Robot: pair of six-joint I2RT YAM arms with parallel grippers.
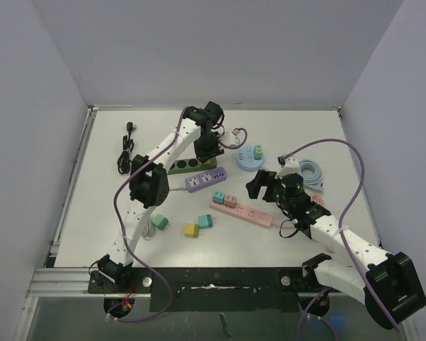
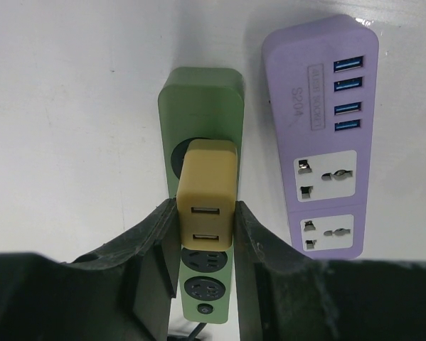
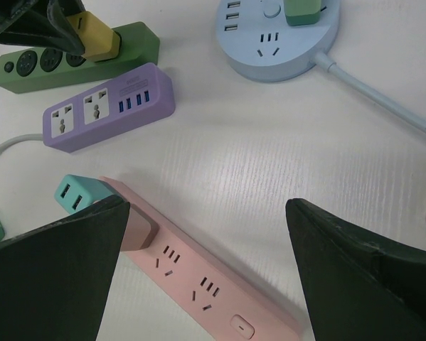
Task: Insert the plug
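My left gripper [image 2: 207, 238] is shut on a yellow plug adapter [image 2: 207, 188] with two USB ports, and holds it against a socket of the green power strip [image 2: 200, 99]. Two free sockets and a switch of the strip show below the plug. In the top view the left gripper [image 1: 208, 150] is over the green strip [image 1: 184, 167] at the back middle. The right wrist view shows the yellow plug [image 3: 95, 35] sitting on the green strip [image 3: 131, 46]. My right gripper [image 3: 207, 241] is open and empty above the pink power strip [image 3: 198, 273].
A purple power strip [image 2: 325, 135] lies right beside the green one. A round blue strip [image 1: 250, 158] holds a green plug. Teal [image 1: 217, 197] and pink adapters sit on the pink strip [image 1: 249, 213]. Loose plugs [image 1: 191, 229] lie front left. A black cable [image 1: 126, 150] is at back left.
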